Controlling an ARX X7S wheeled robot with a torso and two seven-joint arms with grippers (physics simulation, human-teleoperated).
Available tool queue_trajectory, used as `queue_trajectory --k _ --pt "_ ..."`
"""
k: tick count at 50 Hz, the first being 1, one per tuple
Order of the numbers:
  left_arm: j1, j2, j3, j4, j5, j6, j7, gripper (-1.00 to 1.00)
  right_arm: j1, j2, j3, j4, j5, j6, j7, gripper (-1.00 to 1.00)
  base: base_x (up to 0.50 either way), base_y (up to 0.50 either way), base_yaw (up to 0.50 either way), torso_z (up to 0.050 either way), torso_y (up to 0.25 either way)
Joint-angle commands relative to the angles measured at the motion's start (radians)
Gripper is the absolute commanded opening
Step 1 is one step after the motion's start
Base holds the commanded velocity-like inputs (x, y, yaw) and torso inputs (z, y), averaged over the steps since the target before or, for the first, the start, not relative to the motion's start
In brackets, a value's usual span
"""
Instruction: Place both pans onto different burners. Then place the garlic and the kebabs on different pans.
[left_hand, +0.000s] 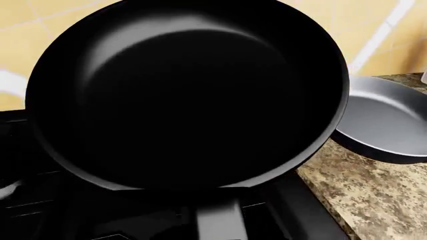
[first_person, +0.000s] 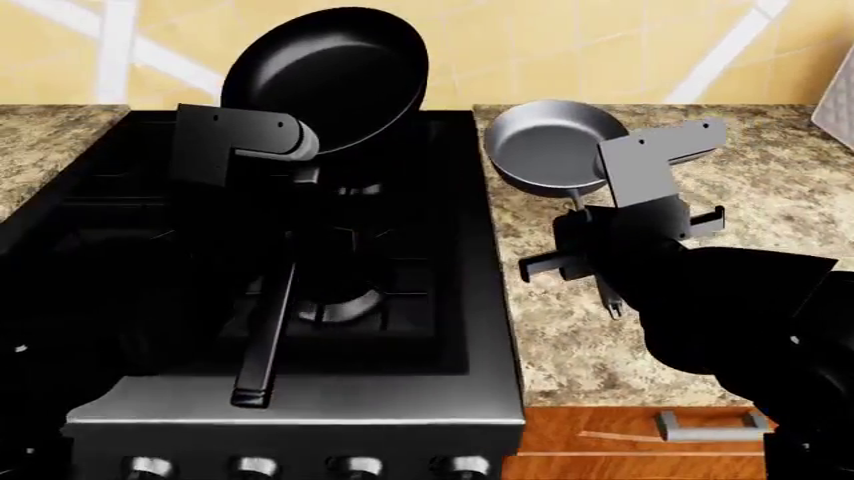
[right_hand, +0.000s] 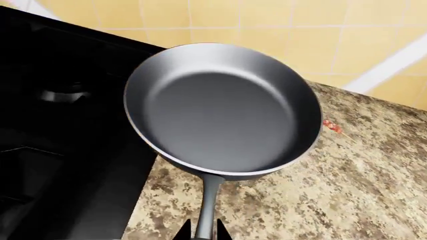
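Note:
The large black pan (first_person: 327, 75) hangs tilted over the back burner (first_person: 358, 190) of the stove. It fills the left wrist view (left_hand: 187, 95), where its flat handle (left_hand: 220, 220) runs back toward the camera. My left gripper (first_person: 302, 172) is shut on that handle, its fingers hidden in the dark. The smaller grey pan (right_hand: 223, 107) is just above the counter beside the stove. My right gripper (right_hand: 203, 234) is shut on its thin handle (right_hand: 208, 200), a fingertip pressed against each side. A small reddish kebab (right_hand: 331, 126) lies on the counter behind the grey pan. The garlic is out of view.
The front burner (first_person: 334, 300) lies bare below the black pan. Silver knobs (first_person: 254, 465) line the stove front. Speckled stone counter (first_person: 747, 170) flanks the stove, backed by a yellow tiled wall (first_person: 574, 50). A pale object (first_person: 841, 110) sits at the far right edge. A drawer handle (first_person: 714, 428) lies below.

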Motion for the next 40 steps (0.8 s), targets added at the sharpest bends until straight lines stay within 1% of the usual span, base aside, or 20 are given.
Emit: queue_trajectory --k 1,40 --pt "-0.028 -0.002 -0.042 0.016 0.031 0.025 -0.01 -1.0 0.029 -0.002 0.018 -0.013 -0.056 0.0 0.033 -1.0 -0.01 0.5 0.0 0.0 0.0" --pt "-0.021 -0.016 -0.045 0.029 0.009 0.032 -0.026 -1.0 0.031 0.009 0.011 -0.019 -0.025 0.001 0.051 -1.0 -0.01 0.5 0.0 0.002 0.005"
